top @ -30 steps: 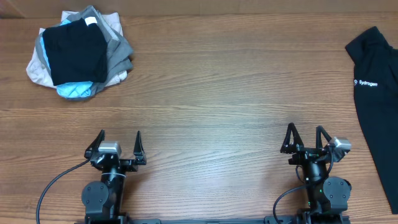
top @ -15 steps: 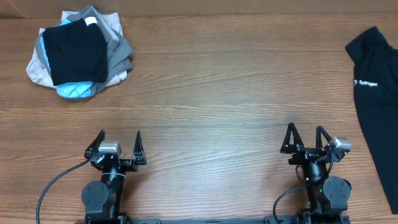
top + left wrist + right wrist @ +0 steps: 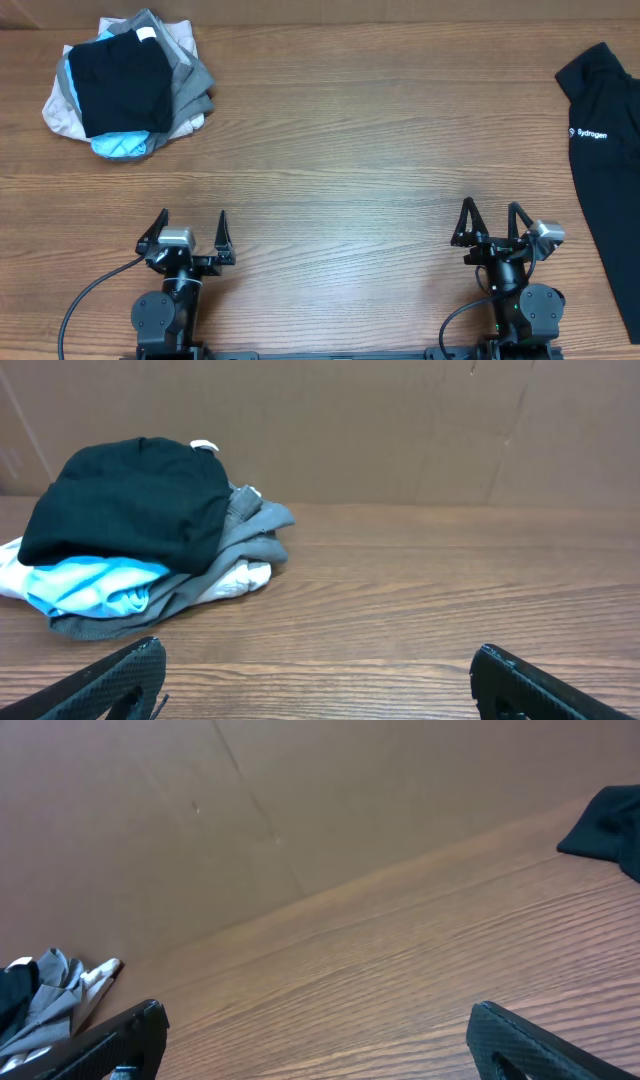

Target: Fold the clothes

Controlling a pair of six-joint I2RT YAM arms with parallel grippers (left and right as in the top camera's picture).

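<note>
Shirt (image 3: 610, 190) flat at bench (image 3: 350, 150) right edge, pile (image 3: 125, 85) far left — left gripper (image 3: 192, 215), right gripper (image 3: 490, 206), both spread apart, empty.

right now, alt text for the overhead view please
A black shirt lies unfolded at the wooden table's right edge, partly out of frame. A pile of garments sits far left; the left gripper and right gripper stand open and empty in front.

You are working at a robot test bench in a lab, not a home: the wood-grain table (image 3: 340, 150) has the left arm (image 3: 165, 310) and right arm (image 3: 520, 310) standing at its near edge, a black cable (image 3: 88, 292) trailing from the left one. Plain brown cardboard panels (image 3: 400, 430) wall off the far side in both wrist views.
</note>
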